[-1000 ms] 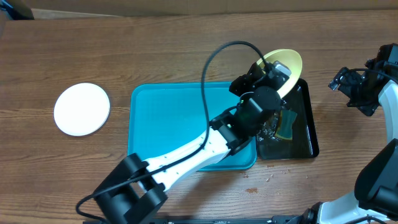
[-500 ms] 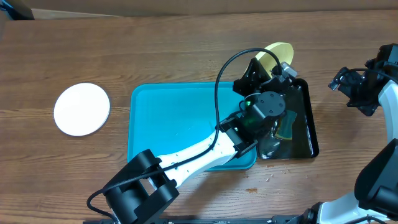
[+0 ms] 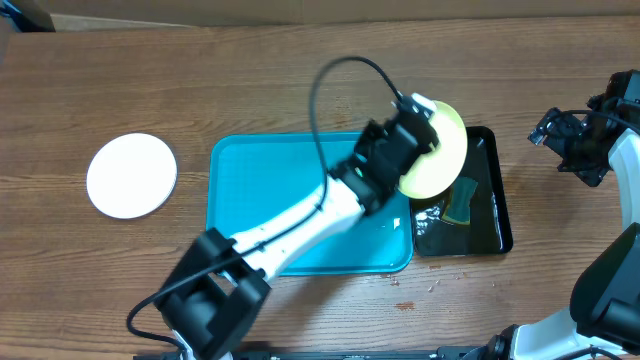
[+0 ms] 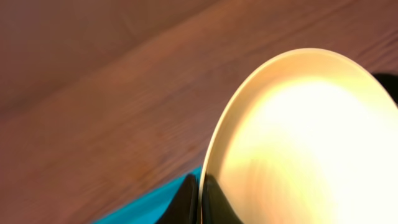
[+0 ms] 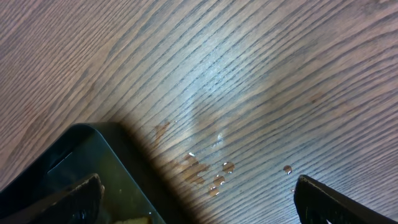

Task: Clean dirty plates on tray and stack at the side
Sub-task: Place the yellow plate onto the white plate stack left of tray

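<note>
Left claw [image 4: 200, 202]: pressed together on the rim of the yellow-green plate [image 3: 440, 155], one dark finger on either face, seen at 6 o'clock in the wrist view. The plate is off the surface and tilted, its face turned toward 4 o'clock in the overhead view. It hangs over the seam between the cyan tray [image 3: 260, 200] and the black tray [image 3: 500, 200], at about 2 o'clock from the cyan tray's centre. The left arm runs up from 7 o'clock across the cyan tray and covers a diagonal strip of its floor; a black cable [image 3: 318, 95] loops above it toward 12 o'clock. The black tray lies just beside the cyan tray at 3 o'clock and holds a yellow and green sponge with liquid glare around it. A white plate [image 3: 131, 176] lies flat on the tabletop [image 3: 300, 70] at 9 o'clock, well apart from the cyan tray; one plate or a stack cannot be told from above. Right claw [image 5: 198, 190]: spread wide, holding nothing, at the 3 o'clock edge. Its wrist view shows wood grain, a few droplets [image 5: 227, 167] and one corner of the black tray at 7 o'clock. The plate face is washed out by glare in the left wrist view, so its surface detail is unreadable; its far edge is cut off by the frame.
</note>
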You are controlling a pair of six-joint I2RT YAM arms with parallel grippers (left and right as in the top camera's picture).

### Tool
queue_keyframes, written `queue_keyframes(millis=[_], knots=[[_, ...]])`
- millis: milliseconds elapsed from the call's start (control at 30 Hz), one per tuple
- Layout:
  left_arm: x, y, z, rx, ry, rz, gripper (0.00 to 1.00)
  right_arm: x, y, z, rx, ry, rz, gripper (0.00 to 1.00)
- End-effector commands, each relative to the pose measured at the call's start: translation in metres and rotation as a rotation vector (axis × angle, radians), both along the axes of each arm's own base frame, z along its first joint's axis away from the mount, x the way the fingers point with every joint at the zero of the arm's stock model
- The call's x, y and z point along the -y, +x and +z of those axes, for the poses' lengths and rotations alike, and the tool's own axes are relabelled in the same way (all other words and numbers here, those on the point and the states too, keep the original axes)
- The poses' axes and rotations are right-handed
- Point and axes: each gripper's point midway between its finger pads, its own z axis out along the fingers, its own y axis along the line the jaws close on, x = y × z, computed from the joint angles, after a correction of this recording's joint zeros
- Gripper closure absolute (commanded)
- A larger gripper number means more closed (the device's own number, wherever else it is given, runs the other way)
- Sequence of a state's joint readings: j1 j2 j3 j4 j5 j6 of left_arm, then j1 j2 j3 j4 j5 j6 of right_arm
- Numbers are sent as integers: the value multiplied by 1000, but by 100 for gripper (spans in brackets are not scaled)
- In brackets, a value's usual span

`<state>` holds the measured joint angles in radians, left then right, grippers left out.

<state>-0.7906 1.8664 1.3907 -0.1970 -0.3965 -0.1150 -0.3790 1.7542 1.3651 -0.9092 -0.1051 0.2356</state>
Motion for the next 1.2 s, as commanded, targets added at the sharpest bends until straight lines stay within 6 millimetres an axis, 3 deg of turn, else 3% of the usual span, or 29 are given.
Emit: queue_keyframes(millis=[0, 100, 200, 300, 567, 733, 933, 1033, 1167], knots=[[2, 12, 54, -176, -389, -55, 96, 2, 5, 7, 22, -6, -3, 0], [-46, 27, 49, -356, -499, 46, 96, 2, 5, 7, 22, -6, -3, 0], [-122, 37, 26, -495, -522, 238, 96, 2, 5, 7, 22, -6, -3, 0], [-204, 35, 3, -593, -513, 462, 96, 2, 5, 7, 22, -6, -3, 0], [-398, -1, -21, -677, -572, 944, 96, 2, 5, 7, 22, -6, -3, 0], [-490, -38, -25, -660, -646, 1189, 96, 2, 5, 7, 22, -6, -3, 0], [-569, -101, -33, -645, -609, 1473, 96, 2, 5, 7, 22, -6, -3, 0], [-587, -117, -39, -638, -577, 1524, 96, 2, 5, 7, 22, -6, -3, 0], [-590, -121, -54, -636, -560, 1537, 96, 2, 5, 7, 22, -6, -3, 0]])
